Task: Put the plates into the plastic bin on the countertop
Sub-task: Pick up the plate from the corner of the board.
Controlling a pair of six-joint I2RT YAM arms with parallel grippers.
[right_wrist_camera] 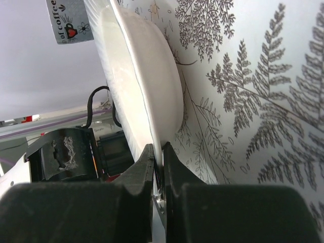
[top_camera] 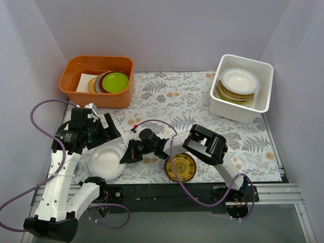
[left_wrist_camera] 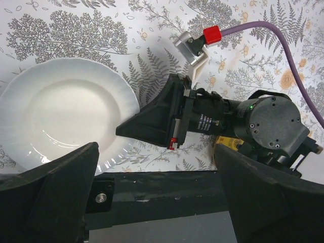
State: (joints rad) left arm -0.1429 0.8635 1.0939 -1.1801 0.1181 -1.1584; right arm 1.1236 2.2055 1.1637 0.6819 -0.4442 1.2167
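A plain white plate (top_camera: 105,163) lies on the fern-printed countertop (top_camera: 192,106) at the near left. My right gripper (top_camera: 123,159) reaches left across the counter and is shut on that plate's right rim. In the right wrist view the rim of the white plate (right_wrist_camera: 147,86) is pinched between the jaws of the right gripper (right_wrist_camera: 162,148). My left gripper (top_camera: 101,131) hovers open just above and behind the plate, holding nothing. An amber patterned plate (top_camera: 180,167) lies under my right forearm. The white plastic bin (top_camera: 238,112) at the far right holds several stacked plates (top_camera: 238,83).
An orange tub (top_camera: 93,97) at the far left holds stacked plates topped by a lime-green one (top_camera: 115,81). The black near edge of the table (left_wrist_camera: 167,187) runs just below the white plate (left_wrist_camera: 66,111). A purple cable (left_wrist_camera: 283,45) trails from my right wrist.
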